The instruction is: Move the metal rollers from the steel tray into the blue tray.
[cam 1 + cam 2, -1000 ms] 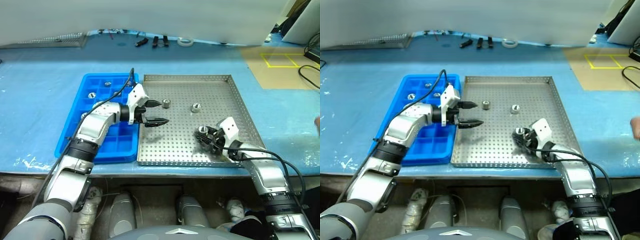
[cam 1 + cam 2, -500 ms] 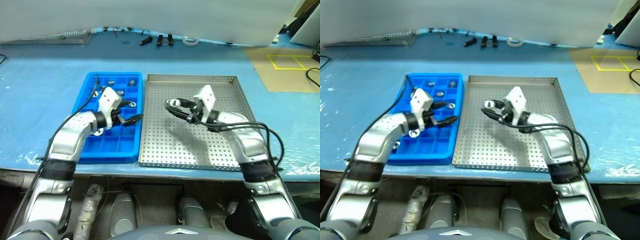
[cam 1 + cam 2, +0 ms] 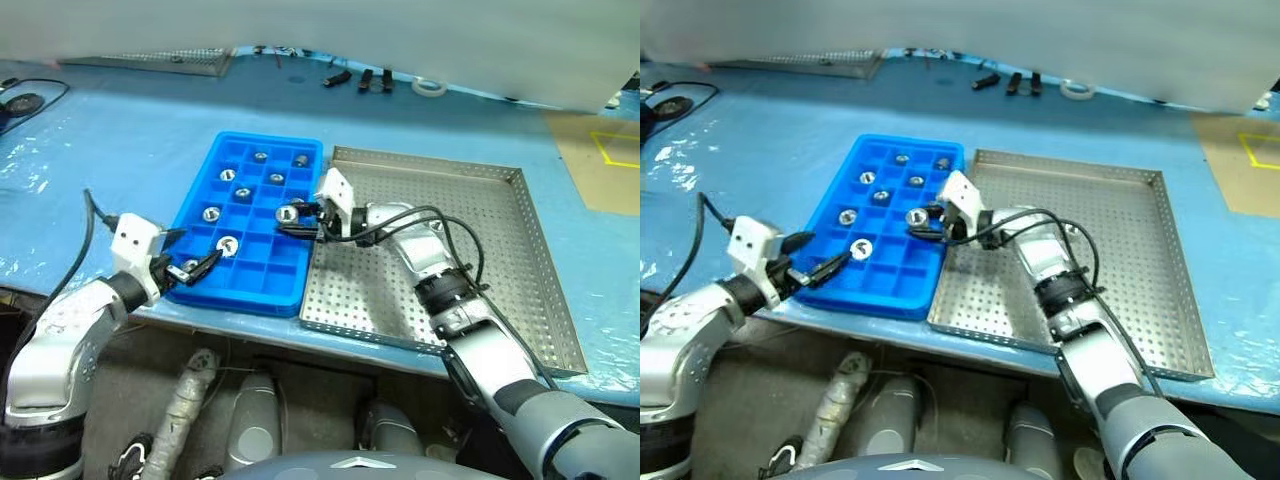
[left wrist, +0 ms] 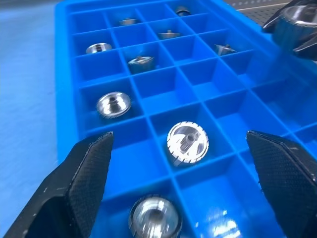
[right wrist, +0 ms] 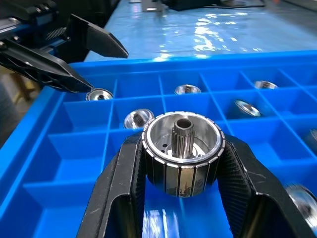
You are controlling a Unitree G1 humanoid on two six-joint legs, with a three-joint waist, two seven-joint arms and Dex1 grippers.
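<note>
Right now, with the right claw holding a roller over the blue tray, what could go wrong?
1. The right claw grips the metal roller only by its ribbed sides, above the blue tray; released off-centre, it may land on a divider and tip.
2. Several compartments already hold rollers; a drop into one could stack two.
3. The open left claw hangs at the tray's near corner and might bump it.

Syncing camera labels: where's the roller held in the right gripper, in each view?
Left eye: held roller is mid-picture, over the blue tray, near the edge beside the steel tray.
Right eye: same spot, left of centre.
Left wrist: beyond the filled compartments, at the tray's far edge.
Right wrist: clamped between the fingers, above the tray.
Shared landmark: the blue tray's compartment grid.
</note>
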